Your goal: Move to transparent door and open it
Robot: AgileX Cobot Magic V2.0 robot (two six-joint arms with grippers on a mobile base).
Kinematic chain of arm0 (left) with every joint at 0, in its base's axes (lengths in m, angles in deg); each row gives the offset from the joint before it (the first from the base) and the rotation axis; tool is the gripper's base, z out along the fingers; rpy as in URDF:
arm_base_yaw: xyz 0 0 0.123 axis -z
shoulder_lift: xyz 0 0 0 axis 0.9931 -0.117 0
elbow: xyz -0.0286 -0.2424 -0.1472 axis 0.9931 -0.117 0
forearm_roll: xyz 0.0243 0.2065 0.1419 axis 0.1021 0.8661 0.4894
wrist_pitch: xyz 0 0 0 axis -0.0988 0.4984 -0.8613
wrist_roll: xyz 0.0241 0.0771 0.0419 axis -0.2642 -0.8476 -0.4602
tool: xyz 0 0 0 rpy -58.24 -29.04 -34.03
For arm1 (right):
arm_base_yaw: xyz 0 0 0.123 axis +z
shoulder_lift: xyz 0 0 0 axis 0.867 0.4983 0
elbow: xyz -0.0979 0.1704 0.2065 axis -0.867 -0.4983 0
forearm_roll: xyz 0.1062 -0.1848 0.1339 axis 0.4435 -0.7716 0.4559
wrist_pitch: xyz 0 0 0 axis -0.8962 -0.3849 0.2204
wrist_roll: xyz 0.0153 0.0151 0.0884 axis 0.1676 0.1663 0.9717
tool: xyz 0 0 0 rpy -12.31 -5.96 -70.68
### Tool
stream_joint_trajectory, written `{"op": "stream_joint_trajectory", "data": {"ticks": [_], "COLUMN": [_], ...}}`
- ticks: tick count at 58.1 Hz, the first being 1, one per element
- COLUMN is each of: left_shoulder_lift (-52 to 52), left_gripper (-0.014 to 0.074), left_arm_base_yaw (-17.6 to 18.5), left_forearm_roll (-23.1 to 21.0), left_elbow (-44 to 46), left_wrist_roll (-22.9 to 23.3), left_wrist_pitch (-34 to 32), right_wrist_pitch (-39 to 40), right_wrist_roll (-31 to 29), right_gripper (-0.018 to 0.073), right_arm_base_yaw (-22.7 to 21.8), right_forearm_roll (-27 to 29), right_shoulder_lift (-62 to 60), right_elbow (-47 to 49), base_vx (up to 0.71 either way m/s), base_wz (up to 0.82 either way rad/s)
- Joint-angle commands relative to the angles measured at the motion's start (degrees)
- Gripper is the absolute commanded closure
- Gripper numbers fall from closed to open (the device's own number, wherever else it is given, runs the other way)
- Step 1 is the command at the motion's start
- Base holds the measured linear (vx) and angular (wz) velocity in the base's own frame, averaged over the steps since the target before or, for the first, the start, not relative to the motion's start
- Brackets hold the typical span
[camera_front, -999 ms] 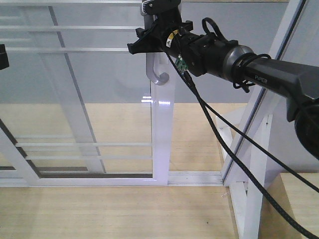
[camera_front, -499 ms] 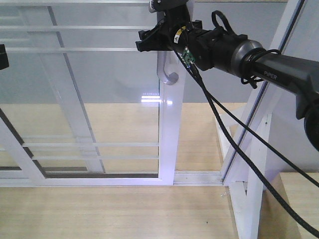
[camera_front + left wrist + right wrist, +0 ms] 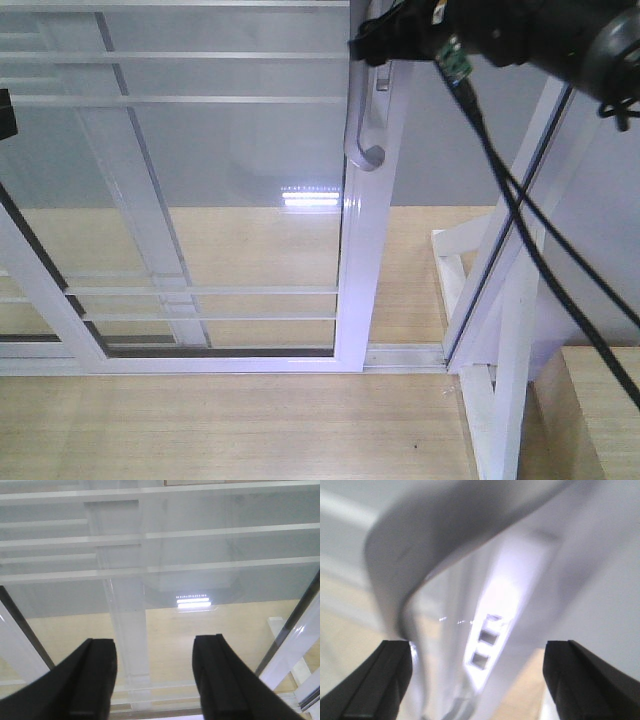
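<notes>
The transparent door (image 3: 240, 180) is a glass panel in a glossy white frame, and its right stile (image 3: 365, 270) carries a curved silver-grey handle (image 3: 362, 140). My right gripper (image 3: 372, 48) reaches in from the upper right at the top of that handle. In the right wrist view the right gripper (image 3: 480, 652) is open, with the blurred handle (image 3: 395, 575) and the stile (image 3: 520, 595) between its fingers; the left finger (image 3: 385, 680) lies against the handle's edge. My left gripper (image 3: 155, 647) is open and empty, facing the glass (image 3: 165, 580).
A slanted white outer frame post (image 3: 520, 250) stands just right of the door, with the floor track (image 3: 405, 357) running to its foot. Black cables (image 3: 510, 200) hang from the right arm. A second glass panel with white bars (image 3: 130, 200) lies behind. A wooden block (image 3: 600, 400) sits lower right.
The door's handle stile has slid to the right, narrowing the gap to the outer post. The right arm moved right and up with it, now partly out of the frame.
</notes>
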Motion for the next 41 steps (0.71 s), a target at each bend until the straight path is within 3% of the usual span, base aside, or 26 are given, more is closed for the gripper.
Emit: {"op": "stream_joint_trajectory", "data": {"ticks": [1, 7, 11, 19, 28, 41], "left_shoulder_lift": [0.9, 0.8, -0.3, -5.9, -13.7, -23.8], "left_gripper": [0.0132, 0.0132, 0.0132, 0.0132, 0.0132, 0.0132], "left_arm_base_yaw": [0.2, 0.2, 0.7, 5.0, 12.6, 21.4], "left_forearm_roll": [-0.6, -0.9, -3.8, -10.1, -14.1, -13.4], "left_elbow": [1.9, 1.9, 1.9, 1.9, 1.9, 2.1], "left_wrist_roll": [0.0, 0.0, 0.0, -2.1, -10.9, -11.9], "left_wrist_pitch": [-4.4, -4.7, -5.5, -8.2, -18.7, -36.3], "right_wrist_pitch": [-0.8, -11.6, -15.6, -9.2, -4.0, -5.1], "right_wrist_roll": [0.0, -0.4, -0.9, 1.6, 5.5, 6.4], "right_gripper": [-0.0034, -0.0034, -0.0032, -0.0032, -0.0032, -0.0032], "right_arm_base_yaw": [-1.5, -2.1, -2.2, -3.8, -9.4, -13.5], "right_forearm_roll": [-1.4, -2.2, -4.2, -6.6, -6.6, -6.5], "right_shoulder_lift": [-6.8, -10.1, -13.0, -21.6, -32.4, -44.9], "right_elbow": [2.1, 2.1, 0.4, -11.0, -27.1, -42.0], "base_vx": [0.00, 0.00, 0.00, 0.00, 0.00, 0.00], "base_wz": [0.00, 0.00, 0.00, 0.00, 0.00, 0.00]}}
